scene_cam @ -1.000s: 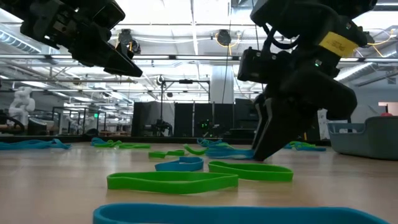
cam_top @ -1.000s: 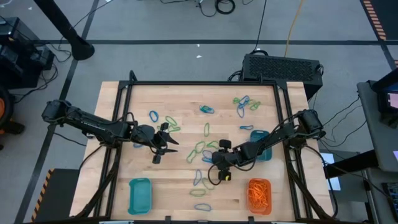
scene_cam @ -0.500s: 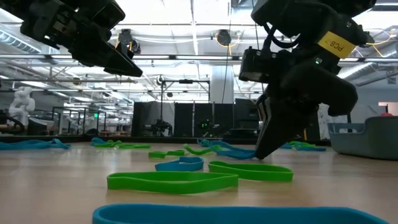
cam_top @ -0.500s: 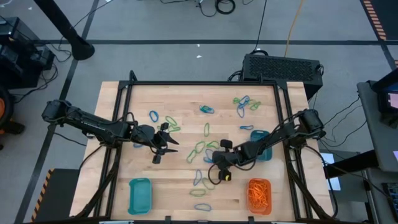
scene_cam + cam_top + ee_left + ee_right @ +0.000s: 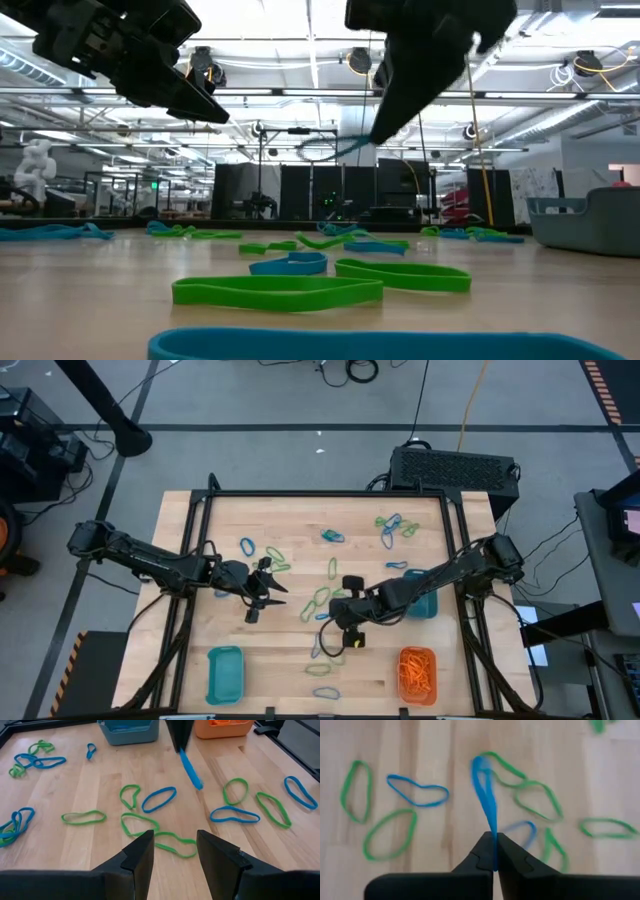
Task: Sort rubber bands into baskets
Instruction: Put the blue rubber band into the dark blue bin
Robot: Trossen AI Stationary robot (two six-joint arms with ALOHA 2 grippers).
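Item: blue band [image 5: 486, 795], pinched in my right gripper [image 5: 494, 851], sticking out sideways from its fingertips. Teal basket [image 5: 420, 594] lies just right; left gripper [image 5: 172, 851] idles agape.

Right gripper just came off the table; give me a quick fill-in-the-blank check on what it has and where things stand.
1. The right gripper is shut on a ____ rubber band.
2. That band hangs ____ the table, not on it.
3. The orange basket holds ____ bands.
4. The left gripper is ____ and holds nothing.

Missing words: blue; above; orange; open
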